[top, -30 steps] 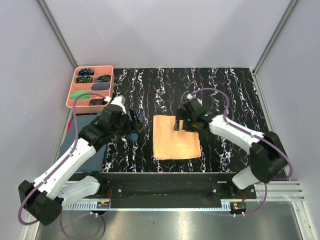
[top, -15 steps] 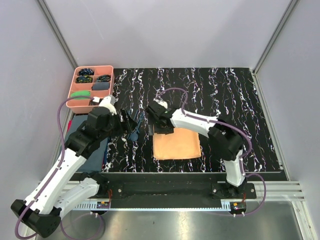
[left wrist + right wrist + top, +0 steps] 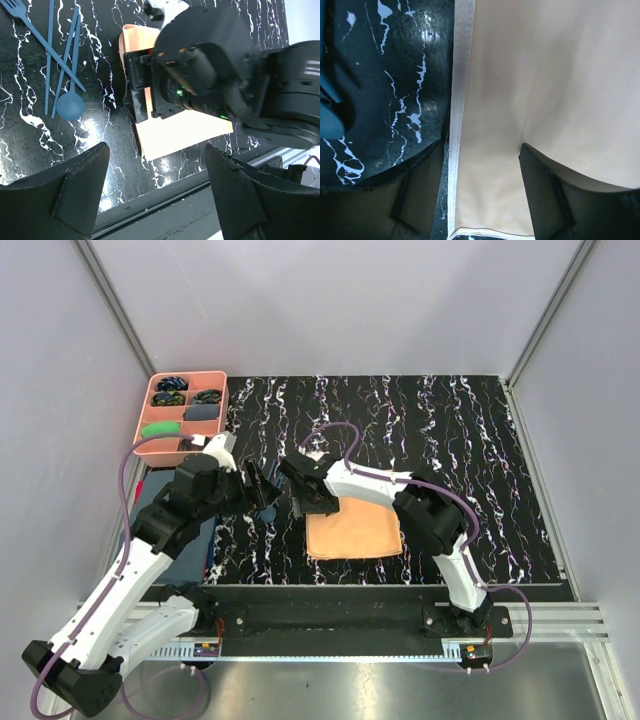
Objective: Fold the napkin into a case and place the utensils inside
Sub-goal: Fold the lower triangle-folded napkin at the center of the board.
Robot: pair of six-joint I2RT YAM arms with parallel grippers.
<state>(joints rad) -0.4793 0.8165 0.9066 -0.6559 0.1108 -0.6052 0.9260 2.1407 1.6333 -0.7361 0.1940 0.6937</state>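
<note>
Right arm has swung left across the napkin (image 3: 355, 530); its hand (image 3: 308, 498) now sits at the cloth's left edge. The napkin lies flat on the table (image 3: 450, 440), centre, near side.

- Right wrist view: jaws partly apart and straddling the white hem, one finger (image 3: 420, 192) over bare table, the other (image 3: 542, 192) over the fabric. Nothing gripped yet.
- Left hand (image 3: 157, 200) is wide open and empty, hovering beside the utensils (image 3: 70, 106), which lie on the table just left of the napkin.

Step in hand, as I judge it: pinch that left edge for a fold. To do it well I would go low, slide the outer finger under the hem, close squarely on it, then lift gently so the shiny cloth doesn't slip or drag. I'd keep the left hand clear and avoid sweeping the utensils.
</note>
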